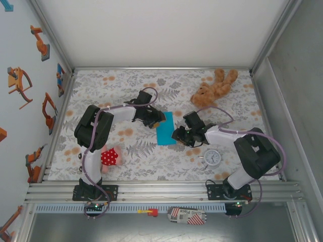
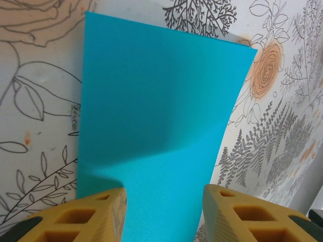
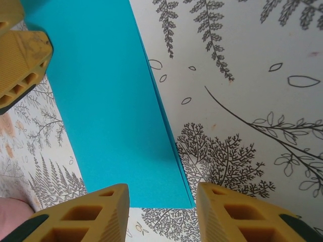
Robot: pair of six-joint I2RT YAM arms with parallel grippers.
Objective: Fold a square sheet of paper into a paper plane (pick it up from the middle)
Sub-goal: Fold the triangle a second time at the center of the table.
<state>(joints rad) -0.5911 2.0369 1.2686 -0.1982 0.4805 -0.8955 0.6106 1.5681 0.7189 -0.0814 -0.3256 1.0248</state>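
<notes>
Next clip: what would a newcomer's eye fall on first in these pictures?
The turquoise-blue paper, a narrow rectangle with a doubled edge, lies flat at the centre of the floral table. The left tool and the right tool stand at its opposite sides, both with jaws apart. A brown teddy bear lies at the far right, and a small white clock sits near the right arm.
</notes>
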